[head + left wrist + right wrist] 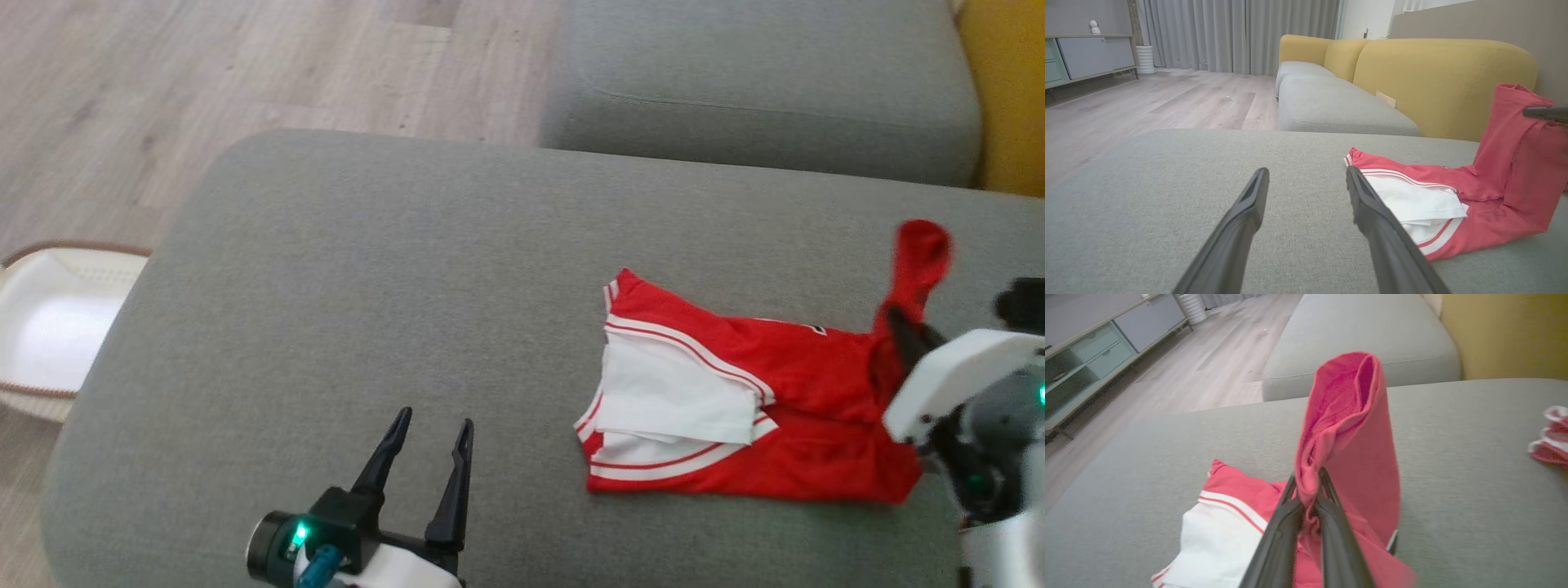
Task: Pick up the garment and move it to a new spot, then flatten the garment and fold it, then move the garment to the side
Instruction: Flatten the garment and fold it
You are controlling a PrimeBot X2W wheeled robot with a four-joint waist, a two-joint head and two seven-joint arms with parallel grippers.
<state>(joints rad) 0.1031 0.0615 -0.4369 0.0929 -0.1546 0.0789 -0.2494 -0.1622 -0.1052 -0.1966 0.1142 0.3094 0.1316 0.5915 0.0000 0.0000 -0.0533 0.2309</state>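
A red garment [784,408] with white panels and striped trim lies partly folded on the grey cushion [408,310], right of centre. My right gripper [898,320] is shut on a bunched red fold of it, lifting that end above the cushion; the fold stands up past the fingertips [1308,479]. In the left wrist view the garment [1453,204] rises at the right toward the other arm's finger [1545,113]. My left gripper [433,425] hovers open over bare cushion to the garment's left, holding nothing, its fingers [1255,196] spread apart.
A second grey seat cushion [759,82] lies beyond, with a yellow sofa back [1445,77] at the right. A white basket [49,327] sits on the wooden floor at the left. Another small red-and-white cloth piece [1549,437] rests on the cushion further right.
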